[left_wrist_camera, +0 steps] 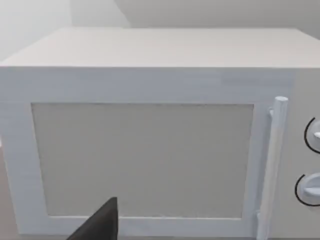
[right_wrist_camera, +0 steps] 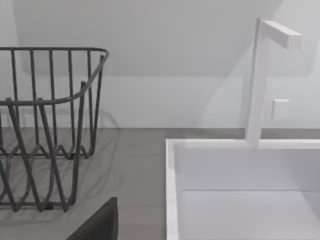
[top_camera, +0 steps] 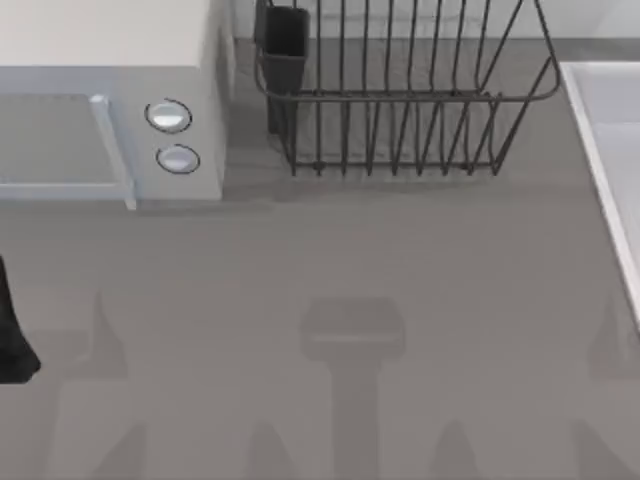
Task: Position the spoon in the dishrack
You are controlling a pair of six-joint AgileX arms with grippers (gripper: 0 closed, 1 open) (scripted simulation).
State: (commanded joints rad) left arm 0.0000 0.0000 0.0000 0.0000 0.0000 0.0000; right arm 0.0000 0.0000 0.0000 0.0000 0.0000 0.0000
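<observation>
At far edge of grey table [top_camera: 330, 260], around centre of top view: large dark grey wire dishrack [top_camera: 400, 100] with vertical bars and flared rim, upright on table surface. Dark rectangular cutlery cup [top_camera: 284, 45] at dishrack's left corner, on side toward microwave.

Left of dishrack, near but apart: white box-shaped microwave [top_camera: 110, 100], door shut. Two round silver-rimmed knobs [top_camera: 168, 116] one above other on front panel, pale vertical bar handle [top_camera: 112, 150] just beside them.

Along table's right side: white rectangular sink [top_camera: 610, 150], near dishrack's right end, not touching.

Dark piece of left arm [top_camera: 12, 335] at table's left edge, well apart from dishrack. Faint grey shadows across bare table in front.

Left wrist view: left pincer [left_wrist_camera: 100, 225] seen as dark wedge-shaped tip, low in front of microwave's grey door window [left_wrist_camera: 142, 160], handle and knobs off to one side. Open or closed: cannot tell.

Right wrist view: right pincer [right_wrist_camera: 97, 225] seen as similar dark tip over table, facing strip of table between dishrack's end wall and sink's white rim. Tall white square-section faucet [right_wrist_camera: 255, 80] rising from sink's back edge against pale wall [right_wrist_camera: 165, 60]. Open or closed: cannot tell.
</observation>
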